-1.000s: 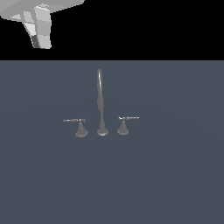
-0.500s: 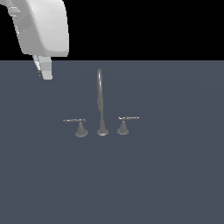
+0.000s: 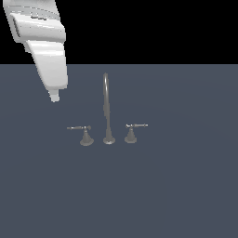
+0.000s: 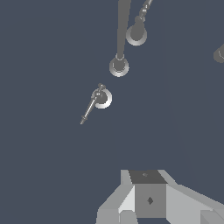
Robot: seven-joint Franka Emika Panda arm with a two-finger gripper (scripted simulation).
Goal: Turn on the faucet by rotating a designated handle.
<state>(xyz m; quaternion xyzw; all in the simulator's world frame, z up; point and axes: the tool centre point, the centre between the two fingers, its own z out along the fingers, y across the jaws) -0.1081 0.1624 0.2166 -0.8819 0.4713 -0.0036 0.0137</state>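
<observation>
The faucet stands on the dark grey surface, with a tall thin gooseneck spout on a round foot. The handle is at the exterior view's left of the spout, a cone base with its thin lever sticking out leftward. The twin handle has its lever pointing rightward. My gripper hangs above and to the left of the handle, well clear of it, and looks shut and empty. The wrist view shows the handle, the spout foot, the twin handle and my gripper.
The dark grey surface runs flat all round the faucet. A small grey round thing shows at the edge of the wrist view.
My arm has come down and toward the exterior view's right. The gripper tip is now lower and nearer the faucet. The faucet and its handles have not moved.
</observation>
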